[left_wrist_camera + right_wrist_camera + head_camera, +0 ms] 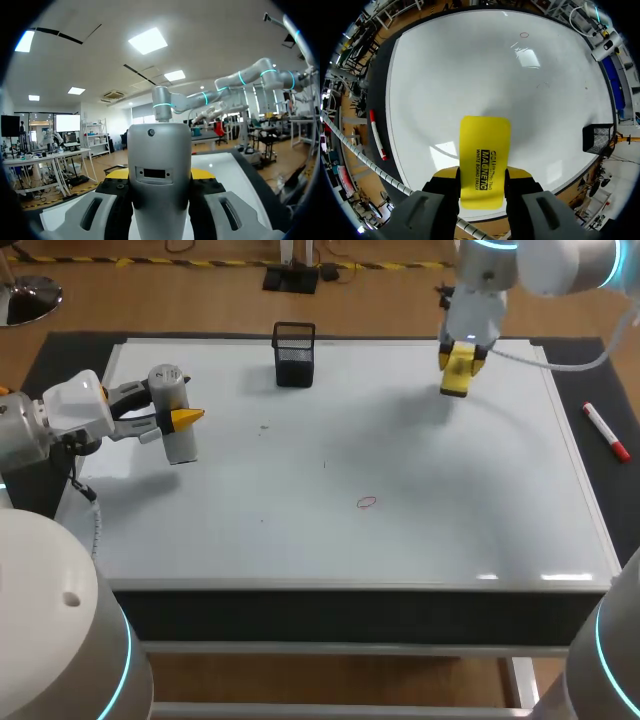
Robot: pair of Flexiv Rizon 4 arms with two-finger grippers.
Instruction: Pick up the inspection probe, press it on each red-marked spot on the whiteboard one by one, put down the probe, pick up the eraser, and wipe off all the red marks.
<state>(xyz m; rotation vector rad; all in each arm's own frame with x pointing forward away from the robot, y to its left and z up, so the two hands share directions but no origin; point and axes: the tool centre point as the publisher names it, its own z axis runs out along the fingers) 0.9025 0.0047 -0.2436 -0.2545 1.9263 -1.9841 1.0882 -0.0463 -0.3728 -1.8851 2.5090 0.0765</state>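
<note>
**Wiping step, both arms loaded.** The right gripper (482, 176) was closed on a yellow rectangular block eraser (485, 150). One finger pressed each long side, so the eraser's long axis ran straight out along the fingers. Its shadow on the glossy white whiteboard (450, 530) suggested it hung clear of the surface, near the far right corner.

The left gripper (160, 175) was clamped around a grey cylindrical inspection probe (159, 150). The probe stood roughly upright over the board's left margin and had not yet been put down.

One small red ring-shaped mark (367, 502) showed on the board, about mid-width and toward the near edge.

**Governing relation.** In the right wrist view the mark lay ahead of the eraser, well apart from it, a little off the line of its long axis. From above, it lay toward the near edge and leftward of the right gripper. The right arm appeared somewhat nearer to the mark than the left, and it carried the tool required. The likely demand was therefore a descent to flat contact, then a sweep along that line.

A black wire-mesh basket (294, 353) stood at the far edge. A red marker pen (606, 432) lay off the board's right side. Both were well clear of that path.
</note>
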